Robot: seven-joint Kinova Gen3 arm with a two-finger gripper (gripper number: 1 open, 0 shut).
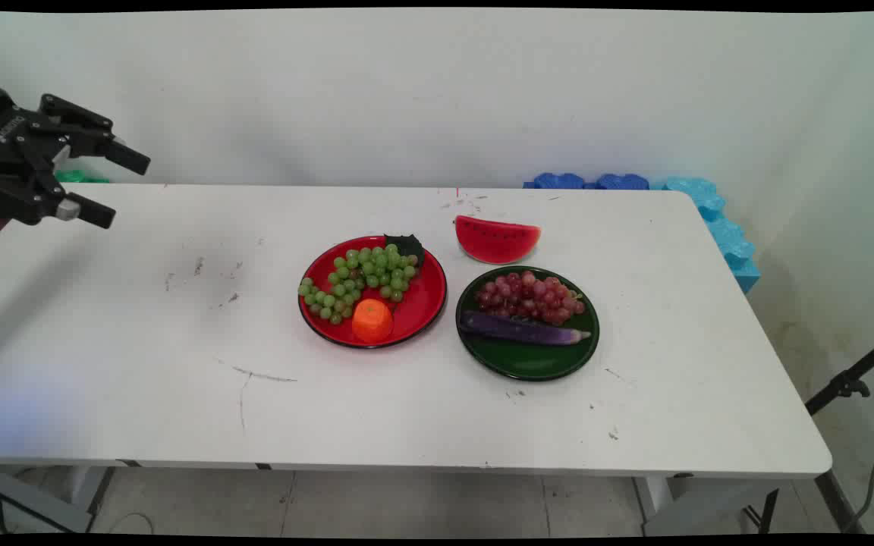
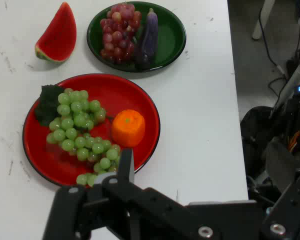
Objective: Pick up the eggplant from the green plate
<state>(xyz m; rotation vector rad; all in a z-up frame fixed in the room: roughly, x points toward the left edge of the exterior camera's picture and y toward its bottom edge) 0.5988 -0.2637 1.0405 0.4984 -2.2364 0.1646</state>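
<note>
White table [image 1: 141, 364] carries all items; surface scuffed in several places. The gripper [image 1: 120, 189] hangs at the far left above the table's left end, well apart from every item, its two fingers spread wide with nothing between them and touching nothing. Two plates are present, side by side near the table's middle. One red plate [image 1: 425, 299] holds one bunch of green grapes [image 1: 357, 280] with a dark leaf [image 1: 405, 245] at its far end, and one orange [image 1: 372, 318] at the near rim, just beside the grapes. One green plate [image 1: 536, 364], to the right of the red one, holds one bunch of red grapes [image 1: 532, 296] and one purple eggplant [image 1: 520, 330] lying alongside it on the near side. One watermelon slice [image 1: 498, 239] rests on the bare table just behind the green plate. Blue foam pieces [image 1: 710, 212] lie beyond the table's far right corner.
</note>
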